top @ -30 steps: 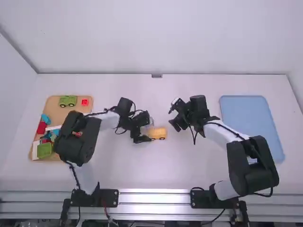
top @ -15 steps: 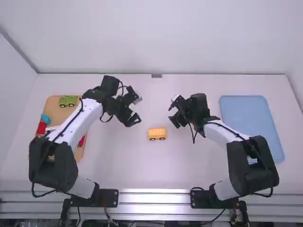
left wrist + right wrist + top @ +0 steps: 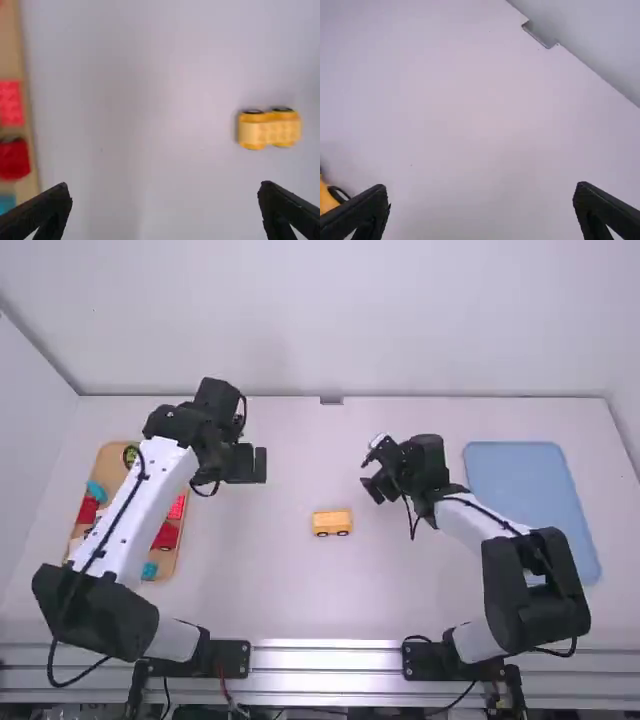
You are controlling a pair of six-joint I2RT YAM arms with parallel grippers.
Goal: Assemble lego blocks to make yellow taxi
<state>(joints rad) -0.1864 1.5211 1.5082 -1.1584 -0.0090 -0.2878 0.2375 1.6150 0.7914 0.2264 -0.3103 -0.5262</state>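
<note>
Left tool (image 3: 254,464) open, yellow wheeled vehicle (image 3: 332,522) apart, on white table (image 3: 280,590)

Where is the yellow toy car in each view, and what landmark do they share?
High view: the yellow toy car is just below centre.
Left wrist view: right side, about mid-height.
Right wrist view: lower left, partly cut off.
Shared landmark: the white table under it.

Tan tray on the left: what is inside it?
The tan tray holds red blocks, teal blocks and, near its far edge, a partly visible green piece. The left arm hangs over its middle, so whatever lies there can't be told.
</note>
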